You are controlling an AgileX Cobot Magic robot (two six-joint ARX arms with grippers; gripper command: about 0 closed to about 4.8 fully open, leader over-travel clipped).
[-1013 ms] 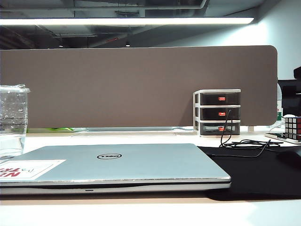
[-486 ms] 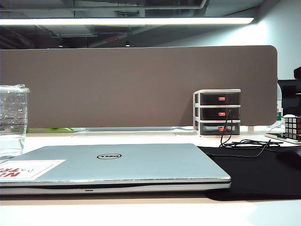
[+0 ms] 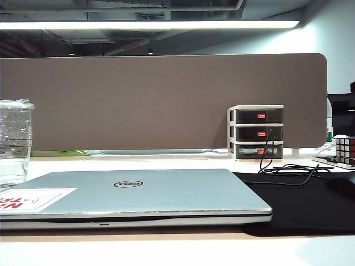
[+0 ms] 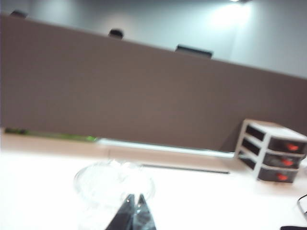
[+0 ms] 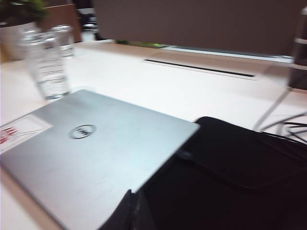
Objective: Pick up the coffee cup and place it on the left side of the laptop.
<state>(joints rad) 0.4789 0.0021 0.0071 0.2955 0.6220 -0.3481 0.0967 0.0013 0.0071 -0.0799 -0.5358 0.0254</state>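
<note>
Left wrist view showed the left gripper [image 4: 133,211] with its fingertips nearly together, most likely on something thin, poised just above and on the near side of the cup [image 4: 114,184] — the clear lid lay right behind the tips, not touching as far as the blur allowed. In the right wrist view the right gripper [image 5: 130,211] was closed and empty, hanging over the near corner of the laptop [image 5: 96,153], where its edge met a black mat [image 5: 230,182]. The cup [image 5: 46,64] stood upright on the desk [image 5: 158,91] just past the laptop's far-left corner. Seen from the exterior view, it sat at the left edge, beside the closed laptop's sticker end. Farther back — a small drawer unit [image 3: 257,132], a trailing cable [image 3: 288,169], a puzzle cube [image 3: 345,151], then the brown partition [image 3: 166,100] and a ceiling light strip [image 3: 150,25].
</note>
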